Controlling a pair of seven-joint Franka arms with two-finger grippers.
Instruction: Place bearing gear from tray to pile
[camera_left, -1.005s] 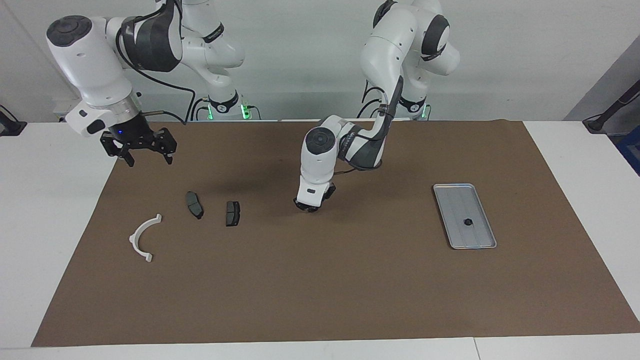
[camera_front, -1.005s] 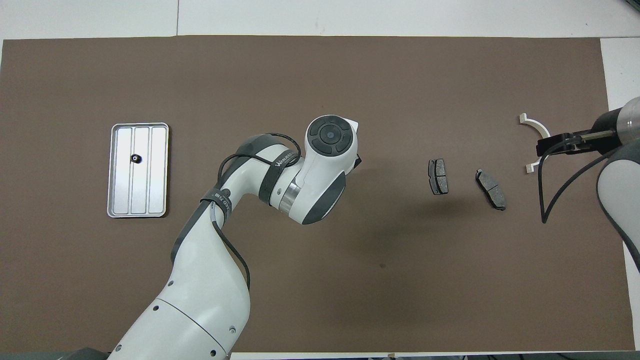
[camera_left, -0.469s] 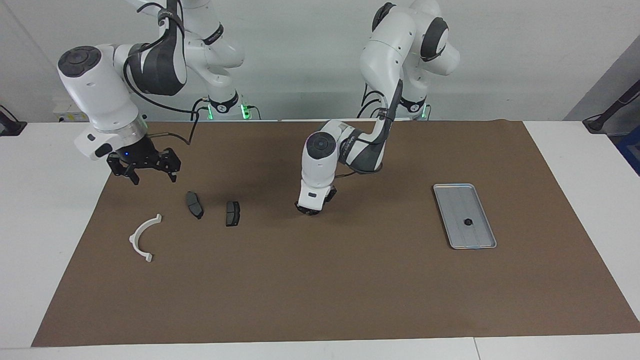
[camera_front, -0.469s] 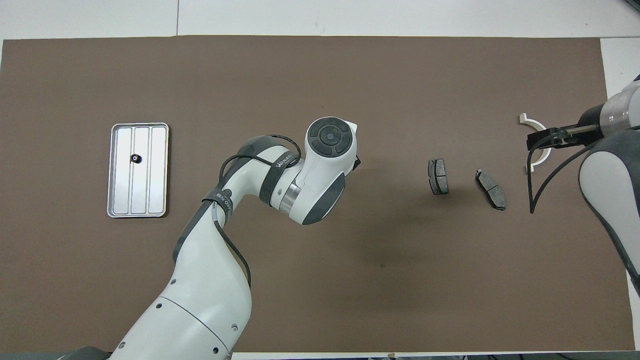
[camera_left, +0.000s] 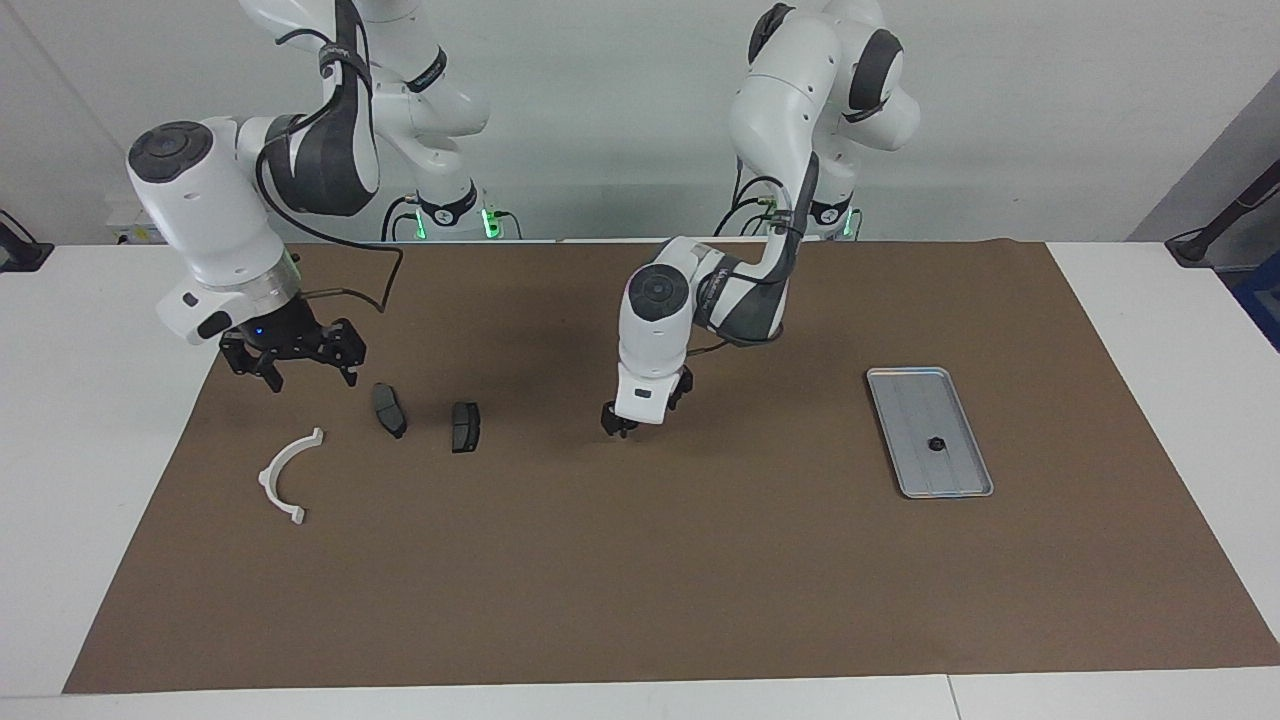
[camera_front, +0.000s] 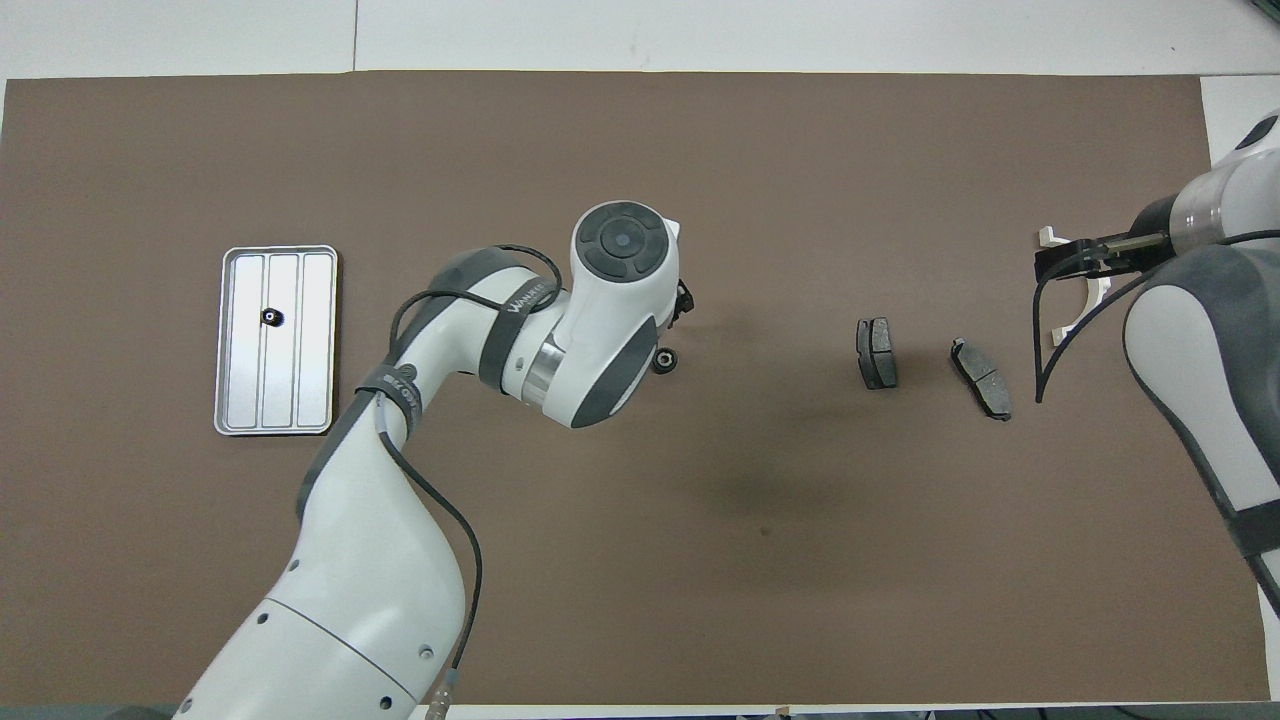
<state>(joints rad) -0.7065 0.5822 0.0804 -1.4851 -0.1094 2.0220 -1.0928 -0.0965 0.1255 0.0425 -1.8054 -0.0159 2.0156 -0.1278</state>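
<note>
A small black bearing gear (camera_front: 665, 358) lies loose on the brown mat, between the tray and the pile. My left gripper (camera_left: 619, 428) (camera_front: 684, 300) hangs just above the mat beside it, open and holding nothing. In the facing view the left hand hides this gear. A second small black gear (camera_left: 936, 443) (camera_front: 271, 317) sits in the silver tray (camera_left: 915, 400) (camera_front: 310, 340) toward the left arm's end. The pile is a white half-ring bracket (camera_left: 285, 475) (camera_front: 1095, 290) and two dark brake pads (camera_left: 389, 410) (camera_left: 465, 427) (camera_front: 876, 353) (camera_front: 982, 378). My right gripper (camera_left: 295, 368) (camera_front: 1048, 264) hovers open over the mat by the bracket.
The brown mat (camera_left: 640, 580) covers most of the white table. The left arm's elbow and forearm (camera_front: 480, 340) stretch over the mat between the tray and the loose gear.
The left gripper opened, lifted and drew back toward the tray, leaving a gear on the mat. The right gripper came down and moved closer to the brake pads.
</note>
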